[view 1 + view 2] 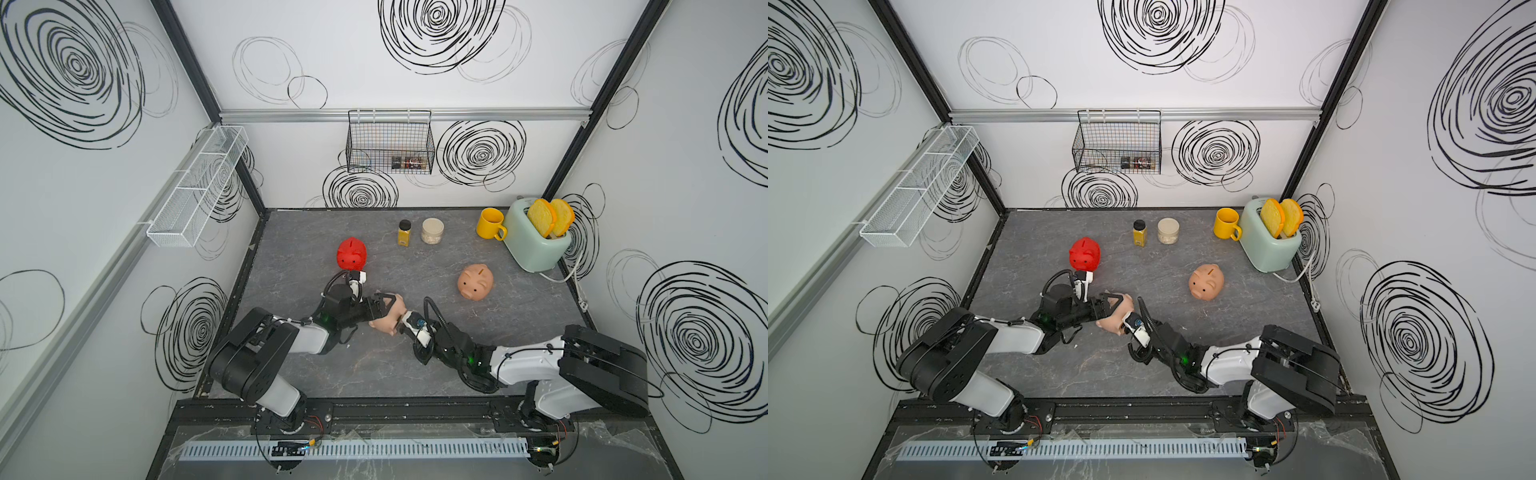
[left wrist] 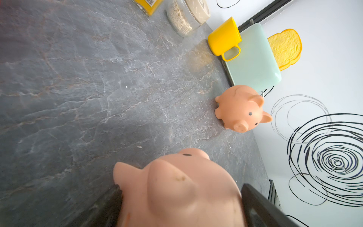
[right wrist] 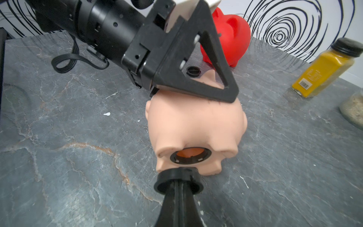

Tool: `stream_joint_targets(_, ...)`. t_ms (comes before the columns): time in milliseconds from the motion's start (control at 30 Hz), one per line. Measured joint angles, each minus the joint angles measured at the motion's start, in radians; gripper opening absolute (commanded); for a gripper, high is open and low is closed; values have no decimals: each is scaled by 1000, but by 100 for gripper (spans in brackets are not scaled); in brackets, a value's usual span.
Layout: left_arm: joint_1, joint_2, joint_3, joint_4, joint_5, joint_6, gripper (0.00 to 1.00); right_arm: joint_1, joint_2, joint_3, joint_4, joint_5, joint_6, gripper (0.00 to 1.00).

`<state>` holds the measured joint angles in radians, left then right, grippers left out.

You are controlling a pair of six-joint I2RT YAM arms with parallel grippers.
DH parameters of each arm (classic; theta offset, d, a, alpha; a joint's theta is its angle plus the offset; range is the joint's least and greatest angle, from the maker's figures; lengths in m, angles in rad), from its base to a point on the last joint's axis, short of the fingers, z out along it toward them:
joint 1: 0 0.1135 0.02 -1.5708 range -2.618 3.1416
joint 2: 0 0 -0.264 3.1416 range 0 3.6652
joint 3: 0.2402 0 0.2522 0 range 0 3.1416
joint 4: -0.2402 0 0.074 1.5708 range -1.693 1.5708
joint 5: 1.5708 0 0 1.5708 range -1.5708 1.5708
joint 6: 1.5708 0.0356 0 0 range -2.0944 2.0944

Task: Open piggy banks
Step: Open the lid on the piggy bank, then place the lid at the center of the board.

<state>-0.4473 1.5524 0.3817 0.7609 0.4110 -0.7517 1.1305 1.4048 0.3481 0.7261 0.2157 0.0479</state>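
So my left gripper (image 1: 387, 312) is clamped around the pale pink pig (image 3: 196, 125). It's tipped on its side just below centre in both top views, and I honestly can't tell if it's touching the table (image 1: 519, 324). My right gripper (image 3: 181, 188) is pinched tight on the black plug (image 3: 167, 184), which is out of the belly hole (image 3: 190, 155) and right in front of it. The red pig (image 1: 351, 253) stands up-left of centre with a spare plug (image 3: 193, 71) lying near it. The peach-tan pig (image 1: 476, 281) sits right of centre, well apart.
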Motion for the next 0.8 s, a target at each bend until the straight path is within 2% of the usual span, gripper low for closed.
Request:
stream_joint_targets(167,-4,-13,3,-27,-6,1,96,0,-123,28,-207,1,157,0)
stream_joint_targets(467,-12,-25,21,-74,-16,8,96,-8,-229,206,-678,17,497,0)
stream_joint_targets(667,-24,-34,32,-103,-35,12,96,-38,-299,267,-888,-22,578,0)
stream_joint_targets(800,-39,-43,35,-121,-44,15,96,-154,-332,282,-1004,-97,584,0)
